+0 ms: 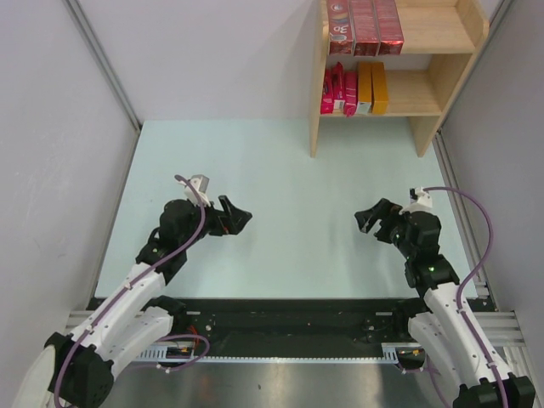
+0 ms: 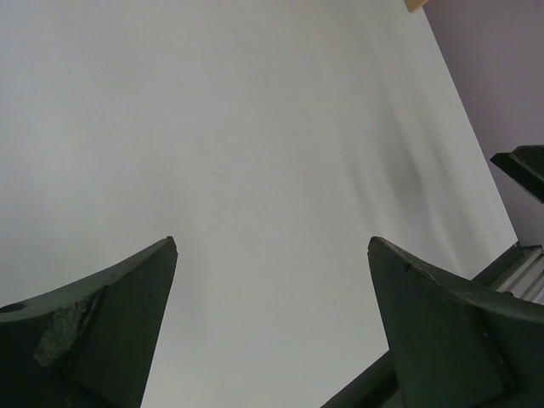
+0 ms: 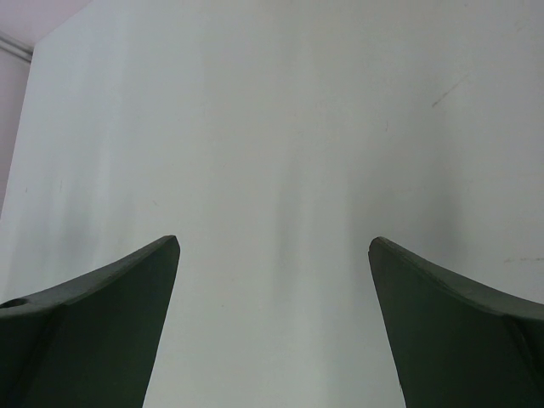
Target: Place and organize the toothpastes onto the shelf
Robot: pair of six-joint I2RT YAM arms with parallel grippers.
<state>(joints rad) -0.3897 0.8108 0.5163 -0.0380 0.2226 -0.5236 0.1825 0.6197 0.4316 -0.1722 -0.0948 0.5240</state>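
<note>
Both grippers hang spread and empty. From above, the left gripper (image 1: 240,218) and right gripper (image 1: 367,219) sit well short of the shelf (image 1: 442,85), the right one nearer. Every visible toothpaste (image 1: 365,25) is on its two boards, long axes pointing away; lettering unreadable. Left wrist: fingers (image 2: 110,314) apart over the table (image 2: 255,127). Right wrist: likewise, no carton.

Pale table (image 1: 280,183), shelf (image 1: 443,85) far right

Reaches in from lower left of the frame with the left arm (image 1: 136,285), left gripper (image 1: 236,214) spread wide, aimed rightward. Mirrors that from lower right with the right arm (image 1: 449,313), right gripper (image 1: 368,219) likewise spread, aimed leftward.
</note>
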